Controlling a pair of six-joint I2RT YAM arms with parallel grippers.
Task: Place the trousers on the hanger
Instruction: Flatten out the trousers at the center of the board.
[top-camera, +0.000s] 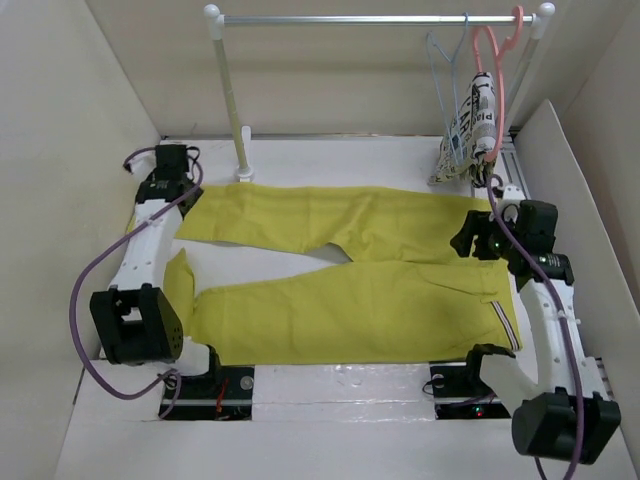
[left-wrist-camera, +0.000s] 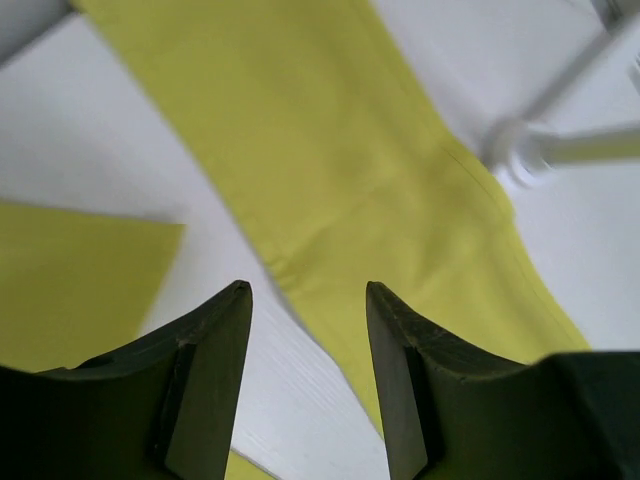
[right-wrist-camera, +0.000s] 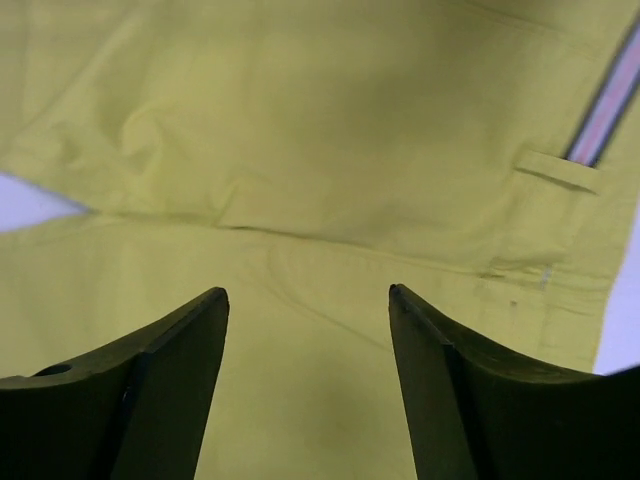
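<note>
The trousers (top-camera: 350, 290) lie flat across the white bench (top-camera: 330, 385), waistband to the right, both legs running left. The striped trim edges the waistband near the right arm. A narrow wedge of bare bench splits the legs from the crotch leftward. The near leg's cuff ends beside the left arm's elbow; the far leg's cuff lies by the left wrist.

The hanger (top-camera: 443, 85) hangs from the rail (top-camera: 380, 18) at the far right, well apart from the trousers, just beside a pink hanger (top-camera: 497, 75) carrying printed cloth (top-camera: 468, 130).

The right tool (right-wrist-camera: 308, 292) hovers over the seat of the trousers near the crotch seam, its fingers spread, pinching nothing. The left tool (left-wrist-camera: 308, 288) is likewise spread with nothing in it, poised over the far leg's long edge where cloth meets bench; the rack's post foot (left-wrist-camera: 515, 155) stands just beyond that leg.

Bare bench shows as a strip behind the far leg. Cream side walls (top-camera: 60, 200) hem in both flanks.
</note>
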